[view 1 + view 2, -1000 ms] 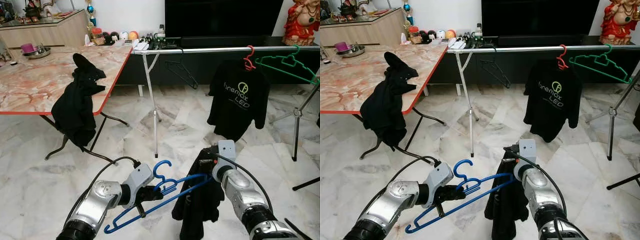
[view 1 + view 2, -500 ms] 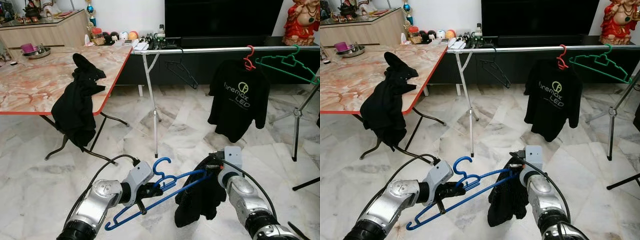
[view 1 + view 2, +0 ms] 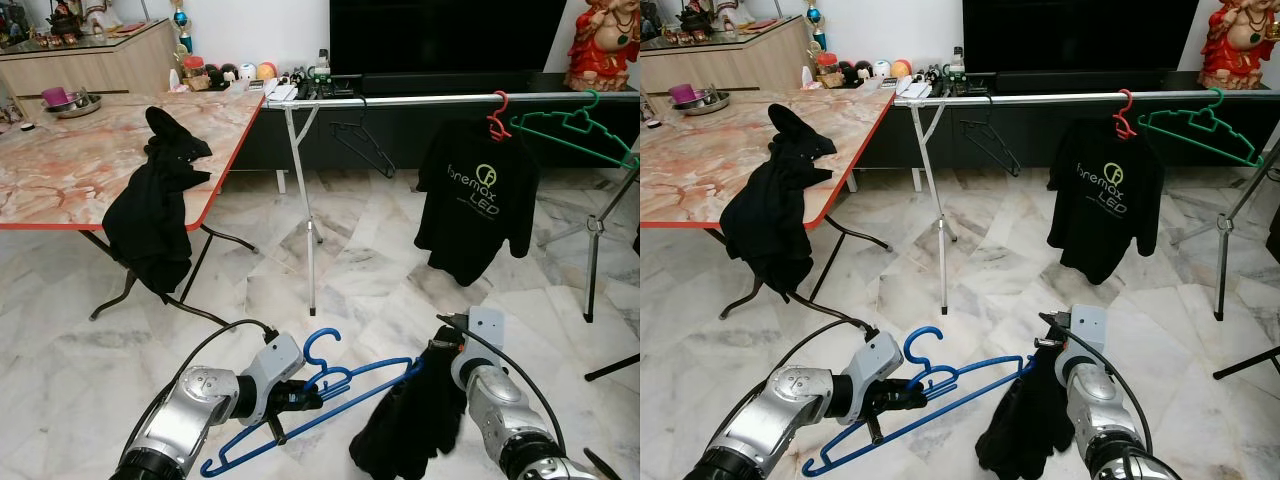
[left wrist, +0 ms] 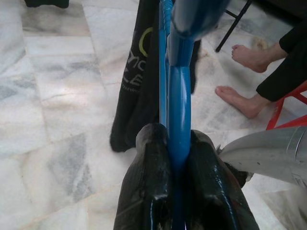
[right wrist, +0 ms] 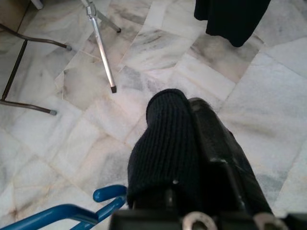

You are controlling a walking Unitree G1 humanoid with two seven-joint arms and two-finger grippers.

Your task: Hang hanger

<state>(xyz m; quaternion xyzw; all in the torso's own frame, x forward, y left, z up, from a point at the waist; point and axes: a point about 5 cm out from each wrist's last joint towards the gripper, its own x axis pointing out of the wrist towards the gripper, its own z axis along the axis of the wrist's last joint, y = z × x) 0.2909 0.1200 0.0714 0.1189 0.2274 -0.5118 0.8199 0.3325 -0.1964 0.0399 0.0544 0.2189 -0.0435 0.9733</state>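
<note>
Over the last second the right arm has sunk and the dark shirt has dropped lower, now bunched below the right end of the hanger rather than draped up beside it.

The left gripper (image 4: 180, 191) is clamped on the blue hanger (image 3: 330, 395), which hangs low over the marble floor (image 3: 330, 270), tilted with its hook uppermost. The right gripper (image 5: 192, 158) pinches a fold of the black shirt (image 3: 405, 435). The rail (image 3: 420, 99), bearing another black T-shirt (image 3: 478, 200) and a green hanger (image 3: 575, 125), stands well ahead. The step probably calls for keeping the hanger level while the shirt's neck is worked over its end, without loosening either grip.
</note>
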